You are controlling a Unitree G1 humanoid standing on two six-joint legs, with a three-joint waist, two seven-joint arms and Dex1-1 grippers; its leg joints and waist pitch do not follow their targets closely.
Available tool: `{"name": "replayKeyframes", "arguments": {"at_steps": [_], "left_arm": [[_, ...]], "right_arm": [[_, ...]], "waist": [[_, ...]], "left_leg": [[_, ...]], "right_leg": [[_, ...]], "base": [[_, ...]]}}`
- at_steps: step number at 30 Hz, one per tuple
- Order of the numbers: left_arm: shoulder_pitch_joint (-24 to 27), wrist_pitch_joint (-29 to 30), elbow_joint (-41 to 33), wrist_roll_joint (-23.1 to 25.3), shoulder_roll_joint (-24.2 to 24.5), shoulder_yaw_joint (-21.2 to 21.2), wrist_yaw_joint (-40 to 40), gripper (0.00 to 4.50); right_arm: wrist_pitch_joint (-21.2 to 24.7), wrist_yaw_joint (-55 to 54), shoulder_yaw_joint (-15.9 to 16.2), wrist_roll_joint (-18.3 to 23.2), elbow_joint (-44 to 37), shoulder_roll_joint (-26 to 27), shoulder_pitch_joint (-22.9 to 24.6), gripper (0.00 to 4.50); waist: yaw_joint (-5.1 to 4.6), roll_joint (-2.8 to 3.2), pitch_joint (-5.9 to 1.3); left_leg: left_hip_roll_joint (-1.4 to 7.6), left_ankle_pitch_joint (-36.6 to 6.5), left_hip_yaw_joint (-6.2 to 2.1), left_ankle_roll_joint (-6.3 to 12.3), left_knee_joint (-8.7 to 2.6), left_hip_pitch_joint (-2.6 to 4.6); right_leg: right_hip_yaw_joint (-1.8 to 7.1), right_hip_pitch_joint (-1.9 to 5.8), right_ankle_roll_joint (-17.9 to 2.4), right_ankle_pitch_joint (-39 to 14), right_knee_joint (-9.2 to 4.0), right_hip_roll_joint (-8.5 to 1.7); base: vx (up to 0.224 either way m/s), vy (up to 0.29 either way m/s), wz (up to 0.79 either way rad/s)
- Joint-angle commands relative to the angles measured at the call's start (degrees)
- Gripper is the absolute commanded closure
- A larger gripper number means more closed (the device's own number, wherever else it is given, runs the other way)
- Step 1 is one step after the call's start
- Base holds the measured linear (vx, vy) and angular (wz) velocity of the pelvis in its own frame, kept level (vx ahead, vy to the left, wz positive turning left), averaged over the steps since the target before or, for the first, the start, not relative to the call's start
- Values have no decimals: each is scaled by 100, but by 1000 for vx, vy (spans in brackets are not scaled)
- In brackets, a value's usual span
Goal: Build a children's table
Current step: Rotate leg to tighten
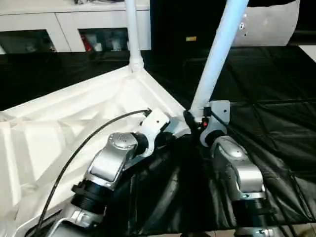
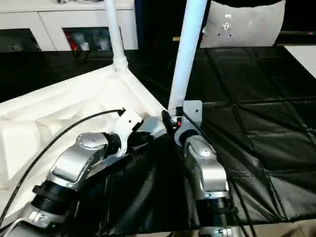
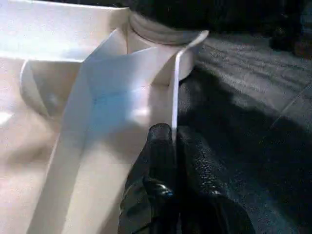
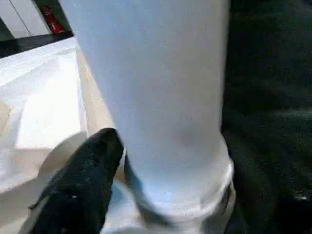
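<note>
Tabletop (image 1: 74, 123) lies upside down, ribbed underside up, on a black quilted cover (image 1: 276, 98), taking up the left part of the head views. All places below are given relative to this tabletop.

Nearest: two silver forearms reach over the tabletop's near right corner. Left gripper (image 3: 174, 146) sits on the near rim just short of that corner; its two black fingers are pressed together with the thin upright rim wall (image 3: 175, 87) pinched between them. The round corner socket (image 3: 161, 34) shows just beyond the fingertips in the left wrist view.

Right gripper (image 1: 193, 120) is at that same near right corner, at the base of the near leg (image 1: 217, 54). This white tube stands in the corner socket and leans toward the right. In the right wrist view one black finger (image 4: 83, 185) lies against the tube's left side just above the socket collar; the other finger is hidden, so the jaws stand wide around the tube, but a firm grip cannot be told.

Farther: a second leg (image 1: 132, 29) stands upright in the far corner socket.

Beyond the tabletop: white cabinets (image 1: 64, 24) with dark openings along the back wall.
</note>
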Motion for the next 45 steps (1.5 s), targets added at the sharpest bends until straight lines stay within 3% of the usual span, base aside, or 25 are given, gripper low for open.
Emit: {"name": "replayKeyframes", "arguments": {"at_steps": [1,2,4,7,8,10,12,13,16,17,18,21,23,28,35,36,45], "left_arm": [[-93,-45,-45,83,68,-68,38,450],[-72,-71,-51,94,159,-89,-47,450],[-41,-146,-43,141,329,-151,-187,450],[13,-421,-4,176,643,-279,-509,450],[16,-433,-3,175,658,-284,-526,450],[64,-944,76,123,1086,-438,-1145,450],[71,-1248,164,89,1343,-516,-1482,450],[69,-1278,214,89,1455,-517,-1558,450],[63,-1141,275,37,1549,-448,-1589,450],[57,-1047,292,3,1552,-401,-1579,450],[50,-942,295,-49,1526,-338,-1541,450],[38,-787,300,-124,1467,-239,-1466,450],[26,-804,329,-155,1444,-218,-1461,406],[-73,-1227,713,-79,1355,-254,-1340,359],[-153,-1422,951,-67,1324,-290,-1388,359],[-173,-1576,1024,-115,1269,-233,-1365,386],[-159,-1903,1247,-71,1353,-442,-1676,439]], "right_arm": [[237,449,461,272,251,133,182,61],[198,554,439,301,159,35,206,61],[167,787,428,368,-30,-154,268,38],[180,1256,423,520,-414,-533,417,17],[183,1281,420,530,-433,-552,425,8],[224,2002,381,721,-833,-1148,589,8],[215,2549,406,792,-1021,-1596,708,8],[193,2882,453,827,-1129,-1861,810,8],[161,3350,572,885,-1300,-2262,975,8],[150,3492,629,895,-1356,-2388,1030,8],[163,3622,677,921,-1417,-2496,1081,8],[170,3767,732,943,-1485,-2617,1139,8],[158,3837,770,958,-1520,-2680,1162,0],[106,3995,890,974,-1598,-2816,1170,0],[75,4041,911,973,-1644,-2879,1192,0],[39,4014,900,961,-1645,-2882,1198,0],[-32,3987,833,1038,-1683,-2868,1153,0]], "waist": [[11,-4,-214],[-26,-2,-207],[-41,-10,-226],[-25,-2,-285],[-13,-9,-310],[-4,-20,-347],[38,-14,-358],[43,-44,-348],[105,-18,-336],[124,-12,-315],[127,-9,-310],[122,-30,-309],[121,-33,-318],[139,-43,-341],[196,-40,-340],[208,-40,-338],[231,-46,-342]], "left_leg": [[366,-1038,-180,156,-373,51],[375,-1180,-188,92,-394,49],[382,-1227,-183,71,-390,66],[371,-687,-168,173,-315,39],[351,-393,-165,268,-278,21],[319,-96,-163,421,-221,-7],[317,-33,-157,573,-184,-9],[320,-90,-147,595,-187,-1],[356,-302,-152,564,-202,22],[387,-502,-150,504,-214,45],[398,-556,-154,492,-223,51],[393,-570,-162,478,-226,26],[389,-505,-160,514,-212,27],[372,-414,-148,619,-173,19],[378,-505,-151,584,-172,22],[383,-561,-148,544,-172,32],[376,-651,-155,460,-173,26]], "right_leg": [[254,201,-1103,-103,-454,-552],[262,196,-1091,-458,-471,-552],[275,189,-1070,-635,-487,-551],[288,223,-1117,245,-401,-544],[275,253,-1151,824,-343,-523],[265,296,-1171,1595,-272,-509],[233,284,-1152,2142,-229,-483],[227,276,-1147,2107,-242,-475],[215,256,-1193,1692,-254,-497],[214,235,-1268,1208,-281,-510],[217,230,-1303,1058,-291,-525],[218,239,-1446,608,-308,-548],[227,238,-1464,584,-313,-556],[234,231,-1495,722,-304,-556],[230,219,-1437,532,-303,-558],[236,211,-1434,427,-315,-561],[243,199,-1352,215,-317,-561]], "base": [[0,0,0],[0,0,0],[0,0,0],[0,0,0],[0,0,0],[0,0,0],[0,0,0],[0,0,0],[0,0,0],[0,0,0],[0,0,0],[0,0,0],[0,0,0],[0,0,0],[0,0,0],[0,0,0],[0,0,0]]}}
